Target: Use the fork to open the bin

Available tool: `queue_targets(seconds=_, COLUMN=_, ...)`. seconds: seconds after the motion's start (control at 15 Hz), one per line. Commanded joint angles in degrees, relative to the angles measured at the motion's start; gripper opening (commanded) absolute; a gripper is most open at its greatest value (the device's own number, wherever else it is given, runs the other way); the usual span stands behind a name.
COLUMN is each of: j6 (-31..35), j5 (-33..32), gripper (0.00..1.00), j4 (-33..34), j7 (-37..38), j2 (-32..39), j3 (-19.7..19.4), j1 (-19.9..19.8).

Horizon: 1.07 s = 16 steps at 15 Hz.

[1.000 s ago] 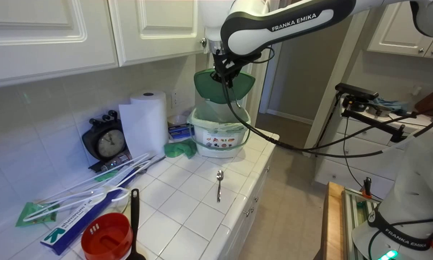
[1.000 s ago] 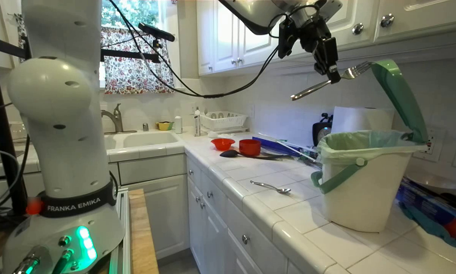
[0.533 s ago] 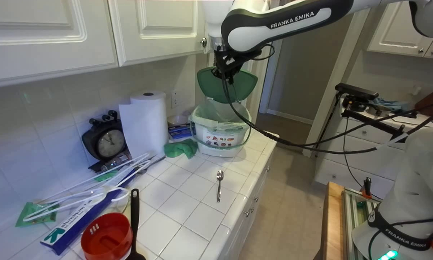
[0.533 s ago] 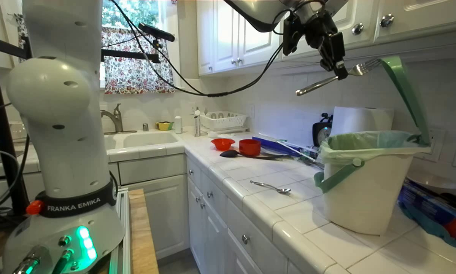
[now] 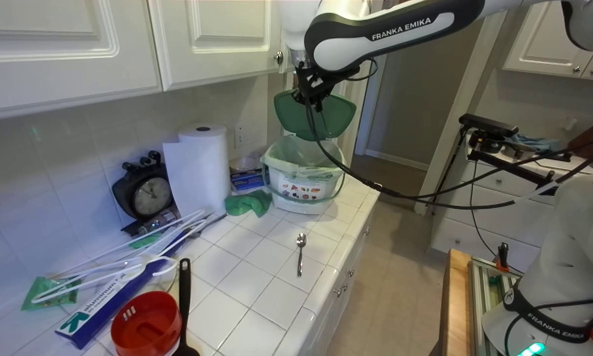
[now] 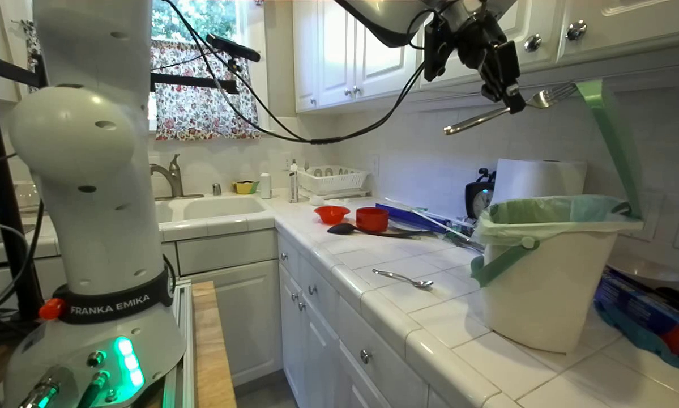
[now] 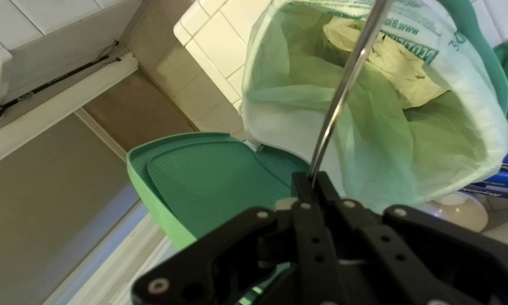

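My gripper is shut on the silver fork, near the tine end of its handle, high beside the bin. The tines point at the raised green lid and appear to meet its upper edge; whether they touch is hard to tell. The lid stands steeply open on its hinge. The white bin stands on the counter with a pale green liner. In the wrist view the fork handle runs up from the fingertips over the open bin, the lid below left; the tines are hidden. The bin also shows in an exterior view.
A spoon lies on the tiled counter before the bin. A paper-towel roll, a green cloth and a blue box stand close to the bin. Upper cabinets hang near the arm. Crumpled paper lies in the bin.
My gripper has moved with the fork towards the lid and slightly up. The lid has swung further back to a steeper stand. The bin has shifted slightly the same way.
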Motion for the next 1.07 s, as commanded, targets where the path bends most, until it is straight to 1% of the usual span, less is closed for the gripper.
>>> queue_targets(seconds=0.0, j6=-1.73, j5=-2.77, gripper=0.03, j4=-0.68, j7=2.41, j2=-2.02, j3=0.19, j1=-0.12)
queue_targets(seconds=1.0, j6=-4.78, j5=-3.73, gripper=0.03, j4=-0.72, j7=5.34, j2=-3.64, j3=0.13, j1=-1.4)
